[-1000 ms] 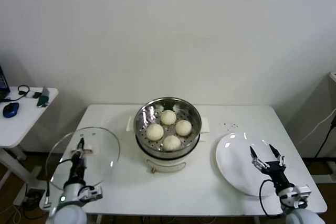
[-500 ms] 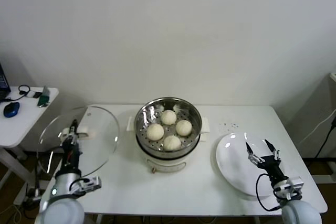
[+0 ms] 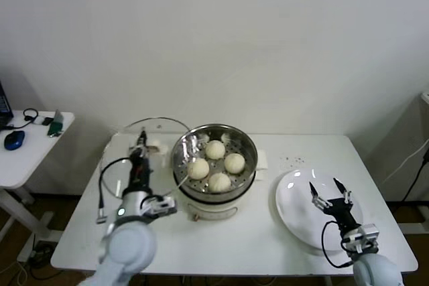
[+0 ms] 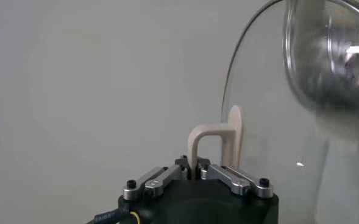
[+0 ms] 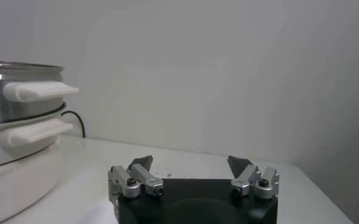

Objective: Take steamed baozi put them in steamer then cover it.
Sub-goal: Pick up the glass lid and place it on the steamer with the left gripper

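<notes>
Several cream-white baozi lie in the shiny steel steamer on its white pot base in the middle of the table. Just left of the steamer, my left gripper is shut on the pale handle of the clear glass cover. The cover is raised and held about level, its rim close to the steamer's left edge. The cover's glass fills the right part of the left wrist view, with my left gripper below it. My right gripper hovers open and empty over the white plate; its spread jaws hold nothing.
The steamer's side handles stick out towards the plate. A low side table with a mouse and headphones stands off to the left. Small dark specks lie behind the plate.
My left arm has carried the cover from the table's left edge up and rightwards to beside the steamer, keeping it about level. The right gripper drifted slightly left over the plate, still open.
</notes>
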Robot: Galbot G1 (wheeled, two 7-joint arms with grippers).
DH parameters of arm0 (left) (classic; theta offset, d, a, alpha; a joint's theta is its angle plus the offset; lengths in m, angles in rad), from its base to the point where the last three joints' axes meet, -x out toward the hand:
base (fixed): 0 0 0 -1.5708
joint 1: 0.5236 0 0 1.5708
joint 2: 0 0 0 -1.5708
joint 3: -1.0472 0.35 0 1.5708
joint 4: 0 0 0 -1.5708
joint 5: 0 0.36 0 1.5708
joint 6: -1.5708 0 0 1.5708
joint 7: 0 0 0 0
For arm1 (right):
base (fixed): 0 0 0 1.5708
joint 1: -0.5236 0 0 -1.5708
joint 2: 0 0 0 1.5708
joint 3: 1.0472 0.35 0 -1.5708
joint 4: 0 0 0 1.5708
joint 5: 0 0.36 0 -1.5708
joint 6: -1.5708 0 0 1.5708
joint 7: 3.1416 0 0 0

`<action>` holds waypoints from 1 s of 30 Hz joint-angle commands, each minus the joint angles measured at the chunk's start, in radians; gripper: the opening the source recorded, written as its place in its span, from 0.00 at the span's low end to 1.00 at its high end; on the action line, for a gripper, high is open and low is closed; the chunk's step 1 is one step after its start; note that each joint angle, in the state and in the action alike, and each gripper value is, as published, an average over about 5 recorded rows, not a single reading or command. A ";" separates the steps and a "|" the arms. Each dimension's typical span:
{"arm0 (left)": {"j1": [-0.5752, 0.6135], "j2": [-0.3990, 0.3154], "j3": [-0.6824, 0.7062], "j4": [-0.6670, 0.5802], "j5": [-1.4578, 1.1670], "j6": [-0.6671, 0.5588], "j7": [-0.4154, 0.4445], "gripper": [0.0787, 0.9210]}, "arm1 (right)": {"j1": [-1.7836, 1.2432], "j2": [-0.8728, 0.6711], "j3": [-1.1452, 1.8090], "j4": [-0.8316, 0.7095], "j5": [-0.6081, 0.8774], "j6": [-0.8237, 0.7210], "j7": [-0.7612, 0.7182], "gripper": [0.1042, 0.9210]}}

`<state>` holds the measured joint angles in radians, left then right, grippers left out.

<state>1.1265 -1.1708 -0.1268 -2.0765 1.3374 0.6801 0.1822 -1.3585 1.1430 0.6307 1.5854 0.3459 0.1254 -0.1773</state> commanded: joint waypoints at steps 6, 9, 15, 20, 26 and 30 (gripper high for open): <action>-0.261 -0.247 0.330 0.219 0.089 0.101 0.101 0.09 | 0.010 0.004 0.014 -0.013 -0.020 0.006 -0.004 0.88; -0.262 -0.280 0.337 0.253 0.127 0.097 0.106 0.09 | 0.011 0.006 0.019 -0.014 -0.020 0.007 -0.004 0.88; -0.267 -0.324 0.340 0.321 0.172 0.101 0.108 0.09 | 0.010 0.014 0.024 -0.022 -0.024 0.014 -0.008 0.88; -0.287 -0.334 0.331 0.363 0.182 0.102 0.102 0.09 | 0.009 0.022 0.027 -0.027 -0.028 0.020 -0.013 0.88; -0.305 -0.322 0.321 0.401 0.192 0.097 0.092 0.09 | 0.009 0.029 0.033 -0.031 -0.029 0.024 -0.018 0.88; -0.299 -0.310 0.318 0.407 0.192 0.098 0.098 0.09 | 0.009 0.033 0.034 -0.033 -0.031 0.026 -0.021 0.88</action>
<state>0.8494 -1.4571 0.1740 -1.7335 1.5076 0.7365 0.2750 -1.3507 1.1727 0.6640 1.5546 0.3170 0.1495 -0.1967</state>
